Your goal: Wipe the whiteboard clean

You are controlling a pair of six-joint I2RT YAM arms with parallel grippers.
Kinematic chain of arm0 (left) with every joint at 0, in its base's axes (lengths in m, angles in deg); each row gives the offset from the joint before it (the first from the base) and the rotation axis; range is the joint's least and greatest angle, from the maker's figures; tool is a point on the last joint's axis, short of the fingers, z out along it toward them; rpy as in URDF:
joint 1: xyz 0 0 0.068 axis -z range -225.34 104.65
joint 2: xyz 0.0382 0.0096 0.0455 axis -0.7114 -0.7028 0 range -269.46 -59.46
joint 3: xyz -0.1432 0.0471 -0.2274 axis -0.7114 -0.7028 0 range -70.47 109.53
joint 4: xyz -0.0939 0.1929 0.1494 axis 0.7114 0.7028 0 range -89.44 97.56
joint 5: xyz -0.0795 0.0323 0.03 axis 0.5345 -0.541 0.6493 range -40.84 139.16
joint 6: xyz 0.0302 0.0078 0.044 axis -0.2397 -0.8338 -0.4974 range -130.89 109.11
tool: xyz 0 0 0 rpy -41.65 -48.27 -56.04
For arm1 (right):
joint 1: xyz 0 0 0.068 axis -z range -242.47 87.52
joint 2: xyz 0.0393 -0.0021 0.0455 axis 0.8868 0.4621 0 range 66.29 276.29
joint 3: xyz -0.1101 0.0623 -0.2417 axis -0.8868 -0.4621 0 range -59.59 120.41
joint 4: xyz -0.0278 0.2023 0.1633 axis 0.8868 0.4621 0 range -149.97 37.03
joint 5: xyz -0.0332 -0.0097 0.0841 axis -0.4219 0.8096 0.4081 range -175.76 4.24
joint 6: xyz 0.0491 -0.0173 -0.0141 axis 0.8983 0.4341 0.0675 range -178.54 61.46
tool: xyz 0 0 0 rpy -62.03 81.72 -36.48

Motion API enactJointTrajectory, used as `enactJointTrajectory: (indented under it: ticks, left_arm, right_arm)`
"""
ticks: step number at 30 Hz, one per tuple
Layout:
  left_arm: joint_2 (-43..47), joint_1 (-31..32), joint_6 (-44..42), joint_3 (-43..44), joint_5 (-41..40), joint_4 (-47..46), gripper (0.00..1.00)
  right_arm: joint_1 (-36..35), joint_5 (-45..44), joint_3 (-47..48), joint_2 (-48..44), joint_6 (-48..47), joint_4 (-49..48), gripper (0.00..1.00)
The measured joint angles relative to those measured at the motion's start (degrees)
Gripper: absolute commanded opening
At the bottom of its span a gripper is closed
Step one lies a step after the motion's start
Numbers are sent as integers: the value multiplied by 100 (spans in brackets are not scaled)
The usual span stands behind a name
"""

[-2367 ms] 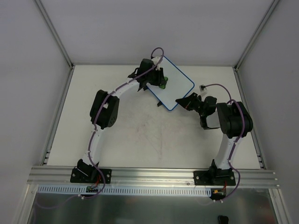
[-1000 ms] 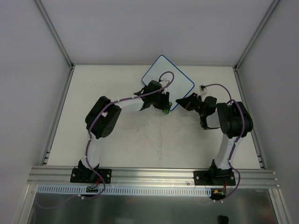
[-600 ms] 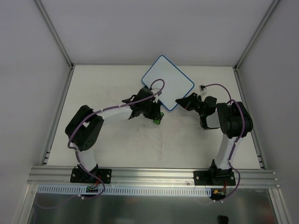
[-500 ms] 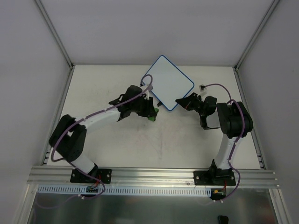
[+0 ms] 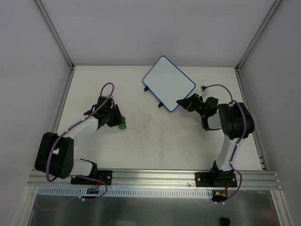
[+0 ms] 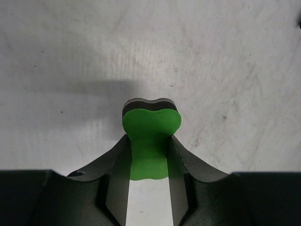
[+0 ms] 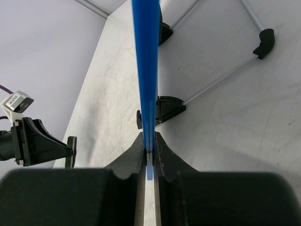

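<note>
Left gripper (image 6: 149, 157) is clamped on the green eraser (image 6: 151, 127), out over the left side of the table (image 5: 155, 146) and well apart from the whiteboard (image 5: 169, 82), which sits far-middle and looks clean from above. Right gripper (image 7: 148, 149) is pinching the board's near right rim. It's only a thin edge, so I'd guess a slip or sudden let-go could make it twist or smack down. That squashed foam might pop loose too.

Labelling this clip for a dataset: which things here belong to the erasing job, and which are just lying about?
In the job: whiteboard, clamped by the right gripper; green eraser, in the left gripper.
Lying about: white cable plug; small black object below the rail.
</note>
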Motion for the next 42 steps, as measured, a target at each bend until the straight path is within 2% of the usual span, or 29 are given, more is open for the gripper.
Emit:
enactJointTrajectory:
  ticks: [1, 6, 10, 12, 23, 25, 29, 33, 35, 39, 42]
  left_arm:
    - [2, -37, 2, 44, -76, 74, 21]
    - [-9, -208, -4, 321, -271, 413, 30]
    - [-74, -286, -15, 372, -323, 511, 50]
    - [-164, -289, -2, 374, -330, 557, 56]
    - [-629, -439, 9, 518, -234, 726, 60]
    - [-555, -439, 7, 514, -256, 745, 68]
    - [98, -439, -90, 350, -522, 737, 86]
    - [1093, -439, -232, -87, -879, 597, 91]
    - [1585, -439, -286, -404, -927, 463, 99]
    - [2378, -439, -374, -1067, -933, 125, 99]
    - [2796, -439, -431, -1403, -975, 0, 99]
  right_arm:
    - [0, 0, 0, 0, 0, 0, 0]
    - [0, -2, 0, 0, 0, 0, 0]
    - [0, -2, 0, 0, 0, -2, 0]
    - [0, 0, 0, 0, 0, 0, 0]
    - [0, -2, -2, 0, 0, -2, 0]
    - [0, -2, -2, 0, 0, -2, 1]
    - [0, -2, -2, 0, 0, -2, 13]
    - [-2, 15, -2, 0, 2, -2, 22]
    - [-4, 20, -2, 0, 2, -2, 24]
    - [-7, 20, -22, -2, -4, -7, 31]
    - [-7, 9, -85, -17, -7, -2, 43]
